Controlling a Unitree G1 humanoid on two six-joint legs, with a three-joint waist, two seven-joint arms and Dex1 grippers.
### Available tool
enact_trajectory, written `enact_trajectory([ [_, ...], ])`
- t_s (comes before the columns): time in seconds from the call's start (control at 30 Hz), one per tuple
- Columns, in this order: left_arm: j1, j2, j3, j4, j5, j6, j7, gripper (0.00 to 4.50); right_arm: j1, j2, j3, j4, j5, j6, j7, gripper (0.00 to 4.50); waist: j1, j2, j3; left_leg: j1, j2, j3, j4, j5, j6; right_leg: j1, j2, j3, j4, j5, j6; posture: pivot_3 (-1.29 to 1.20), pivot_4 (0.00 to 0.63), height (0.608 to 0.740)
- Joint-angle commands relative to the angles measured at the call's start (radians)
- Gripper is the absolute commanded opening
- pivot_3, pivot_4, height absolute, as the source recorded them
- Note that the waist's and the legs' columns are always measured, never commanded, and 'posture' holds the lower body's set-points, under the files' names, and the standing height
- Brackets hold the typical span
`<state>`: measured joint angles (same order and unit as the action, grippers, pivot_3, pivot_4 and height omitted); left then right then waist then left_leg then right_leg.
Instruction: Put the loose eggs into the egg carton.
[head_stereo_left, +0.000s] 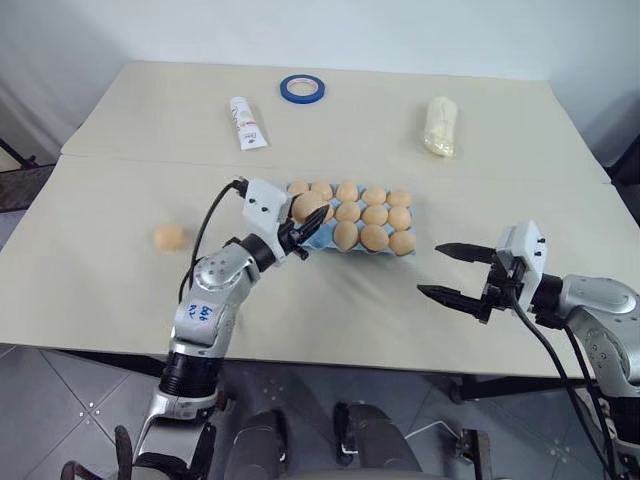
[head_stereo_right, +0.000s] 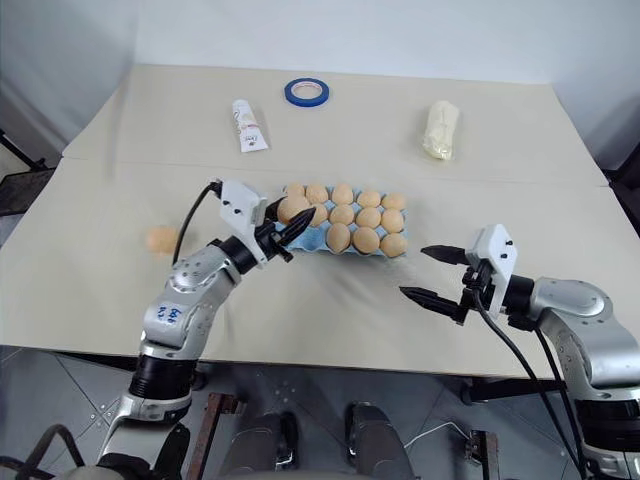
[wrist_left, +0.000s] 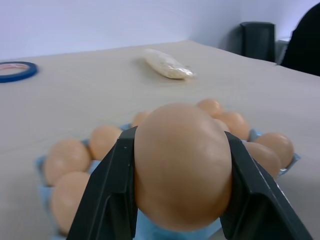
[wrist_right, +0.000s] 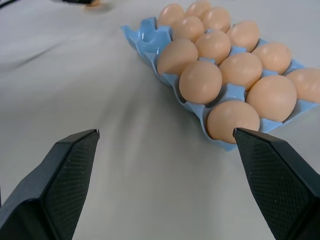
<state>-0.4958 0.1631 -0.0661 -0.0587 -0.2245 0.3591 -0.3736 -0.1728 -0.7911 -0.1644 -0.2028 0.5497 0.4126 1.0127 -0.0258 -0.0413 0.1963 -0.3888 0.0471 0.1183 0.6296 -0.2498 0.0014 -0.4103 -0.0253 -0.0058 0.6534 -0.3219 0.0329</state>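
In the lower right of the head views, nearest the camera, the right gripper (head_stereo_left: 457, 271) hangs above the bare cream tabletop (head_stereo_left: 330, 310) with its two black fingers spread wide and nothing between them; its wrist view looks across the table at the near corner of the carton. Left of centre, the left gripper (head_stereo_left: 300, 232) is clamped on one smooth tan oval egg (head_stereo_left: 308, 206), held just above the left end of the light blue moulded egg carton (wrist_right: 150, 42); in its wrist view the black fingers (wrist_left: 107, 200) press against both sides of that egg. A small label with blue handwriting sits on the left forearm, too small to read. The carton lies at the centre of the table, most of its cups filled with tan eggs, while the cups at its left end show bare blue. One more loose tan egg (head_stereo_left: 169, 237) lies on the table at the left of the frame, well apart from the carton. Farther back, in the upper part of the frame, a white squeeze tube (head_stereo_left: 247, 123) with red print that cannot be read lies left of centre, a blue tape ring (head_stereo_left: 302, 88) lies beyond it, and a cream lumpy bag (head_stereo_left: 441, 125) lies at upper right.
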Motion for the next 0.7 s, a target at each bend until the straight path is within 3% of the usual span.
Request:
enact_trajectory([
  [0.03, -0.047, -0.031, -0.018, 0.08, 0.023, -0.094, -0.012, 1.59, 0.006, 0.003, -0.038, -0.041, 0.016, -0.008, -0.011, 4.5, 0.0, 0.0, 0.0, 0.0, 0.0, 0.0, 0.0, 0.0, 0.0, 0.0, 0.0, 0.0, 0.0, 0.0, 0.0, 0.0, 0.15, 0.74],
  [0.1, -0.068, -0.042, -0.017, 0.129, 0.03, -0.12, -0.012, 1.59, 0.008, 0.005, -0.042, -0.045, 0.02, -0.005, -0.015, 4.5, -0.001, 0.0, 0.0, 0.0, 0.0, 0.0, 0.0, 0.0, 0.0, 0.0, 0.0, 0.0, 0.0, 0.0, 0.0, 0.0, 0.15, 0.74],
  [0.4, -0.102, -0.053, -0.01, 0.195, 0.035, -0.107, -0.005, 4.45, 0.079, 0.031, -0.121, -0.082, 0.086, -0.036, 0.005, 4.5, 0.0, 0.0, 0.0, 0.0, 0.0, 0.0, 0.0, 0.0, 0.0, 0.0, 0.0, 0.0, 0.0, 0.0, 0.001, 0.0, 0.15, 0.74],
  [0.7, 0.009, 0.039, 0.007, -0.037, -0.018, 0.019, -0.079, 4.48, 0.142, 0.081, -0.163, -0.115, 0.129, -0.077, 0.01, 4.5, -0.003, 0.0, 0.0, 0.001, 0.0, 0.0, 0.0, 0.0, -0.001, 0.0, 0.0, 0.001, 0.001, 0.0, 0.001, 0.0, 0.15, 0.74],
])
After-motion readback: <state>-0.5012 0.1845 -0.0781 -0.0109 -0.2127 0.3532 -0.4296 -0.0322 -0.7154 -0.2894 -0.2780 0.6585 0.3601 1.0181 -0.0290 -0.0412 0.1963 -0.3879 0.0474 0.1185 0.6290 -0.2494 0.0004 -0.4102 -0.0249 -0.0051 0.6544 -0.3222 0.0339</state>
